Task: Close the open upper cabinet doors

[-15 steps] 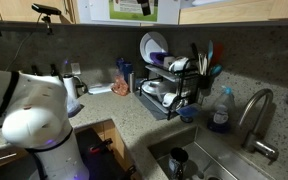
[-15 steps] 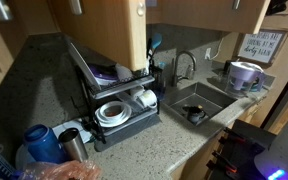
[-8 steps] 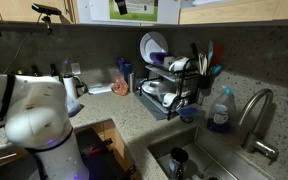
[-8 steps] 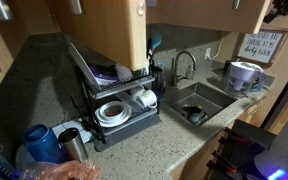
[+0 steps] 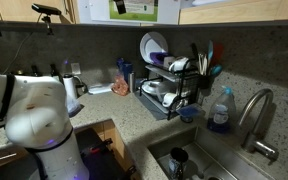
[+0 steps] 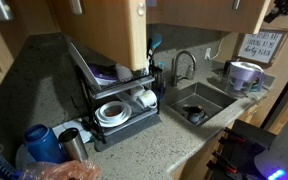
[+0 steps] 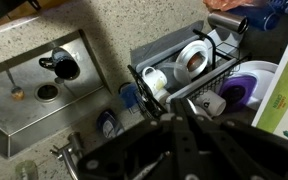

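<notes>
An upper cabinet door (image 6: 99, 30), a honey-brown wooden panel with a small pull handle, stands swung out in front of the dish rack. More wooden door panels (image 5: 239, 10) run along the top edge in an exterior view; from there I cannot tell whether they are open. My gripper (image 7: 182, 103) shows in the wrist view and at the top right edge of the second exterior view. Its dark fingers are shut with nothing between them, high above the dish rack (image 7: 199, 65) and not touching any door. The arm's white body (image 5: 29, 115) fills the lower left.
The dish rack (image 5: 169, 90) with plates and cups stands on the speckled counter. A sink (image 6: 199, 100) with a curved faucet (image 5: 254, 115) and a blue soap bottle (image 5: 220, 112) lies beside it. A blue water bottle (image 6: 39, 140), a mug (image 6: 244, 72) and a framed sign (image 6: 262, 45) stand around.
The arm's white body shifted slightly between one second and half a second ago. Nothing has visibly moved since, and the gripper stays shut.
</notes>
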{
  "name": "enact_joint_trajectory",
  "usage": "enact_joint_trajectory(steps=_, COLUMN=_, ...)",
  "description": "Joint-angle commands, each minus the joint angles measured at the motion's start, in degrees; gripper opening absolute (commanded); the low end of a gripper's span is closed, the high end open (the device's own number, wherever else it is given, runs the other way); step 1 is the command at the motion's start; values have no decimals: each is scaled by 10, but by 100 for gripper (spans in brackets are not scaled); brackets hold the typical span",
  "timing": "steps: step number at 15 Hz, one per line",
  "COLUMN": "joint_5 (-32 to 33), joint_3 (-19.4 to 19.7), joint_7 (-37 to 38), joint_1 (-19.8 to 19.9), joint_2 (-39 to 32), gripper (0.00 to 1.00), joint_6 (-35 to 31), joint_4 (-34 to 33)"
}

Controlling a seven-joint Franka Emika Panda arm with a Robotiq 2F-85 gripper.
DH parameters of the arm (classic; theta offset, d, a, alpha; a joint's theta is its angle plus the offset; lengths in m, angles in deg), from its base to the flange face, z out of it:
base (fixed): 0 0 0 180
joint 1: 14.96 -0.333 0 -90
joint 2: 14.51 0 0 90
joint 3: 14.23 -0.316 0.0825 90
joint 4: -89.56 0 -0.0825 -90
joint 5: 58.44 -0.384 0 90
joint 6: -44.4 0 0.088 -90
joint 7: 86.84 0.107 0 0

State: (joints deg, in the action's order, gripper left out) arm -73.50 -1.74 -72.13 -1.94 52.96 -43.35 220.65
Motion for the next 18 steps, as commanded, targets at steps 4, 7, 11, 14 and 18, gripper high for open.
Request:
enact_joint_trajectory(steps=4, joint_5=-10, joint_3=-8, joint_7=-8, joint_1=9, joint_2=5, gripper=0, joint_6=9, joint_4=2)
enact_joint_trajectory(steps=7, joint_5=-20, joint_3=-13, joint_7=-8, joint_1=2, joint_2=18, gripper=0, joint_6=25, joint_4=6)
enact_joint_trajectory(steps=11, joint_5=-41, joint_3=-20, joint_7=-8, joint_1=0, joint_2=39, gripper=0, joint_6=61, joint_4=11)
enact_joint_trajectory(steps=14, joint_5=-64, joint_3=-26, joint_7=-8, joint_1=-2, joint_2=59, gripper=0, joint_6=97, joint_4=15)
enact_joint_trajectory(steps=18, joint_5=-112, joint_3=-47, joint_7=-9, joint_1=-5, joint_2=86, gripper=0, joint_6=129, joint_4=16)
